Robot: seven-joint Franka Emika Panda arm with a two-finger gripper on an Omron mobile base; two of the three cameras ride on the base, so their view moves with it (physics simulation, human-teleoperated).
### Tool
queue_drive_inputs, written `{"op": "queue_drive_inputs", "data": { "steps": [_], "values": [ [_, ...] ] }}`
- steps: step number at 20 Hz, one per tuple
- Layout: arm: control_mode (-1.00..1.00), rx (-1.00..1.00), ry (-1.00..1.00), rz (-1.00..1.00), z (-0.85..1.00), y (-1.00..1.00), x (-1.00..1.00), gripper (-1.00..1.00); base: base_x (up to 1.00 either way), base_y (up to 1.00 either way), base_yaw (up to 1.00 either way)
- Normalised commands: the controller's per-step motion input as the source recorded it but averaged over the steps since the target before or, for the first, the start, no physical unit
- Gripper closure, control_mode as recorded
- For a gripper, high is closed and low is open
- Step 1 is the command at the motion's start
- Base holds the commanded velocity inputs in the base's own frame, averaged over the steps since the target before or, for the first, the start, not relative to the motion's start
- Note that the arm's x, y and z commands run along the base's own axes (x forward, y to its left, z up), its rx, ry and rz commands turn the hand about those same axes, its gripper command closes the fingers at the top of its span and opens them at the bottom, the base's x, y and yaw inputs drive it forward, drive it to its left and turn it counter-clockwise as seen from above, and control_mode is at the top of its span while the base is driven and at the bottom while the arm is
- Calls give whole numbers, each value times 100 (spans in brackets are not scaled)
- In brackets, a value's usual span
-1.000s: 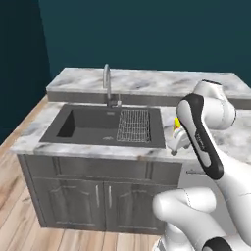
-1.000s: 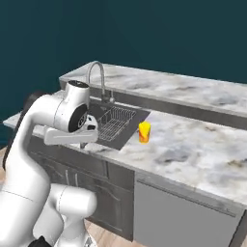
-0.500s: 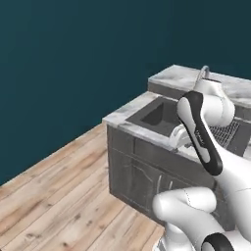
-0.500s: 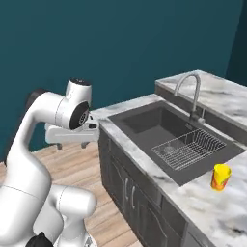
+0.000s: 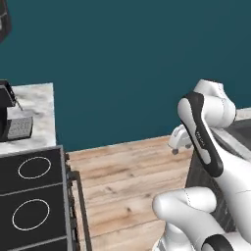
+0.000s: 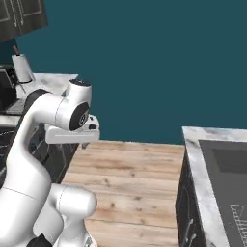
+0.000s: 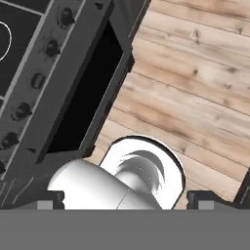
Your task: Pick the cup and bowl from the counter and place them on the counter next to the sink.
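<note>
swinging across a kitchen aisle, the white arm (image 5: 206, 132) is carried folded high over the wooden floor (image 5: 127, 181), its hand tucked close to the body, a posture that by the look of it suits travel rather than reaching. the gripper (image 7: 124, 197) shows as two small dark tips at the bottom corners of the hand view, set wide apart with nothing between them; the jaws look open and empty. that view looks down past the oven front (image 7: 73, 93) and its row of knobs (image 7: 46, 48) to the pale planks.

at lower left of the left base view sits the black stovetop (image 5: 32, 196) with white burner rings, and above it a strip of marble table (image 5: 37, 105) carrying a black coffee machine. at lower right of the right base view the second marble table (image 6: 198, 159) borders the dark sink (image 6: 226, 169), with a corner of its wire rack (image 6: 239, 217) at the frame's edge. at upper left of that view a white canister (image 6: 21, 70) stands on the far table.

neither the cup nor the bowl can be made out in these views, so where they sit cannot be told. judging from the empty gripper turned toward the stove side, the robot seems to be between fetches, with a pickup ahead; the sink-side table appears handy for the drop.
</note>
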Motion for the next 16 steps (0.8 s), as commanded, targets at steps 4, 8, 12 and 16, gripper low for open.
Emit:
{"op": "queue_drive_inputs", "data": {
  "steps": [4, 8, 12, 16],
  "values": [
    [100, 0, 0, 0, 0, 0, 0, -100, -15, 0, 99],
    [100, 0, 0, 0, 0, 0, 0, -100, -16, 0, 99],
    [100, 0, 0, 0, 0, 0, 0, -100, -31, -4, 97],
    [100, 0, 0, 0, 0, 0, 0, -100, -33, -4, 96]
  ]
}}
